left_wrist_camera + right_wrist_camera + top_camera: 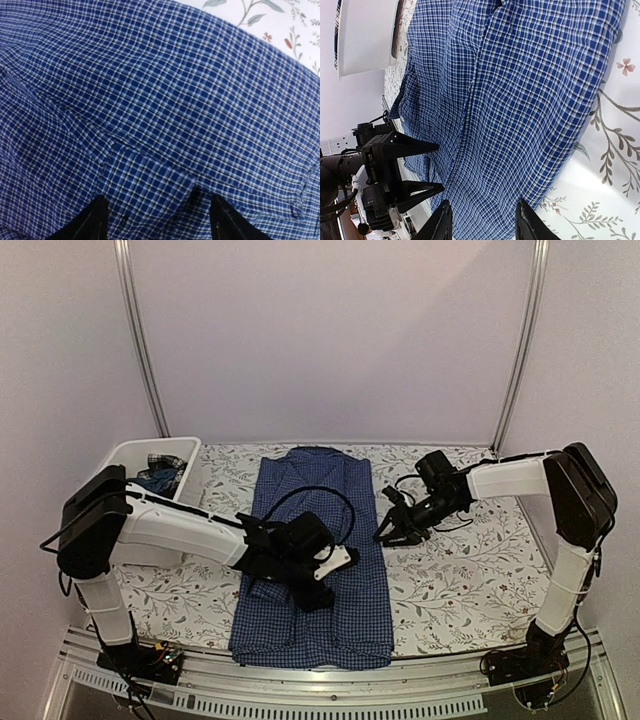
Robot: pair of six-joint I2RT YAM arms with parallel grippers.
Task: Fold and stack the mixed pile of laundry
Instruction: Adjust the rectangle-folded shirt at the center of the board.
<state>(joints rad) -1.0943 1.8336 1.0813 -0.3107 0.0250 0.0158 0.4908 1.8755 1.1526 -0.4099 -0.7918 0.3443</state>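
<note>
Floral-covered surface (460,580) lies beneath both arms. The blue-and-white checked shirt (345,610) lies spread right under the left gripper (157,220). The white tub (130,455) sits off behind that gripper. The left gripper's jaws gape wide, with a raised fold of cloth between the tips. The right gripper (482,222) hovers at the shirt's right edge, half spread and empty.
</note>
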